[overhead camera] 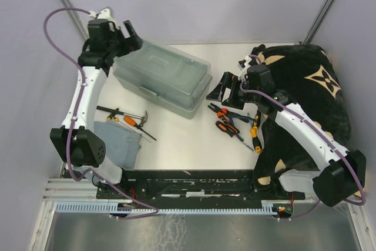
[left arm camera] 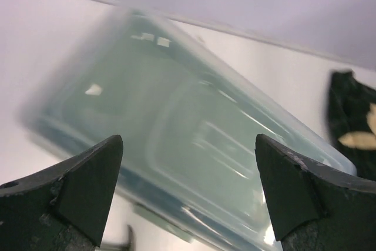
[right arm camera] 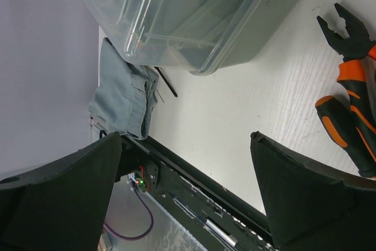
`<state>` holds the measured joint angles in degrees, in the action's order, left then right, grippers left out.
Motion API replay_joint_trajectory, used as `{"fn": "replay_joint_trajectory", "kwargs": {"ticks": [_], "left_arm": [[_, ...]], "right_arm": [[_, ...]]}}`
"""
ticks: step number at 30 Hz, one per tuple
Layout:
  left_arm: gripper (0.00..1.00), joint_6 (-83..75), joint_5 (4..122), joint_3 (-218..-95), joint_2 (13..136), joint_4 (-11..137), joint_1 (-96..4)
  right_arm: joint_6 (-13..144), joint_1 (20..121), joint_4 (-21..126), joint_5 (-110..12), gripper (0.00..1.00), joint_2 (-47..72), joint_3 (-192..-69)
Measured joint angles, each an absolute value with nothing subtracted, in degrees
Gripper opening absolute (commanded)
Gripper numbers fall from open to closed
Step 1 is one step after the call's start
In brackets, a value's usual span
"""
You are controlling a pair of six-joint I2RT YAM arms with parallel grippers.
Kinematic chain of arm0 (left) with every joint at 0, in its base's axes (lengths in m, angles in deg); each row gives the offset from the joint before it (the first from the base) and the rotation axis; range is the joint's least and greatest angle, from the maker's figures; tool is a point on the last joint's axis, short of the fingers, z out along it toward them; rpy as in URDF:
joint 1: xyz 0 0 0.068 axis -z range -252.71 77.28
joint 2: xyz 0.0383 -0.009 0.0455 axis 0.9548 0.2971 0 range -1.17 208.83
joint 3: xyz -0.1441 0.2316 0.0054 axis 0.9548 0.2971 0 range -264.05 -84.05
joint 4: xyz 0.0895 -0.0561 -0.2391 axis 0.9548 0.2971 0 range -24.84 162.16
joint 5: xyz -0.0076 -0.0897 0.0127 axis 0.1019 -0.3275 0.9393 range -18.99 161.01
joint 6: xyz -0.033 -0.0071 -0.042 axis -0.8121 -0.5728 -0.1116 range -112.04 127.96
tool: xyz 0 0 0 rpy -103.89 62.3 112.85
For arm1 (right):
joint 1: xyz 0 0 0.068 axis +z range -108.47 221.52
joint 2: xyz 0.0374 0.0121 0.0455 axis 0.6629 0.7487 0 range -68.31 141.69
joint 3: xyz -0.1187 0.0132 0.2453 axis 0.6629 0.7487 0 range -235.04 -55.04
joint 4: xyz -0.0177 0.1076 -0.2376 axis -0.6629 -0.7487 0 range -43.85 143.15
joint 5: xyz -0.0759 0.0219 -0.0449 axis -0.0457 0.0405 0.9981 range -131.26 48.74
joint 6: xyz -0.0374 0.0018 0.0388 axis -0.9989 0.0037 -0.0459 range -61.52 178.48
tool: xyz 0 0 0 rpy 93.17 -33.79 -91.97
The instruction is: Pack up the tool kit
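Observation:
The pale grey-green toolbox (overhead camera: 163,77) stands shut under its translucent lid at the back left of the table. My left gripper (overhead camera: 131,34) hovers open at its far left end; in the left wrist view the toolbox lid (left arm camera: 194,127) fills the space below the open left gripper (left arm camera: 187,145), blurred. My right gripper (overhead camera: 227,93) is open just right of the box, over bare table (right arm camera: 235,104). Pliers (overhead camera: 225,114) and orange-black screwdrivers (overhead camera: 233,130) lie beside it. A small hammer (overhead camera: 140,122) and another screwdriver (overhead camera: 114,113) lie at the left.
A folded grey-blue cloth (overhead camera: 120,142) lies at the near left, by the black base rail (overhead camera: 188,181). The black blanket with beige marks (overhead camera: 311,95) covers the right side under my right arm. In the right wrist view the pliers (right arm camera: 346,45) lie right of the toolbox corner (right arm camera: 194,22).

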<state>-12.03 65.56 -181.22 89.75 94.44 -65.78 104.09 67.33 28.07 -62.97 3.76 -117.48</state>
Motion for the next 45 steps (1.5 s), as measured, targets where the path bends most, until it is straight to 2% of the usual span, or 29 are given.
{"fn": "replay_joint_trajectory", "kwargs": {"ticks": [5, 21, 35, 45], "left_arm": [[0.99, -12.07, 67.94, -180.78, 92.09, 92.89, -74.76], [1.00, -10.59, 70.19, -183.32, 104.50, 89.19, -77.49], [0.96, -8.27, 64.53, -180.93, 104.87, 88.78, -79.13], [0.89, -5.97, 58.41, -175.27, 101.05, 87.73, -79.96]], "right_arm": [[106.69, 68.20, 31.41, -63.00, 0.99, 5.07, -117.48], [109.57, 69.56, 34.82, -62.91, 0.99, 13.60, -120.05], [105.64, 69.60, 30.60, -64.20, 0.99, 29.07, -138.63], [99.39, 67.22, 17.99, -65.62, 0.99, 37.99, -152.95]]}}
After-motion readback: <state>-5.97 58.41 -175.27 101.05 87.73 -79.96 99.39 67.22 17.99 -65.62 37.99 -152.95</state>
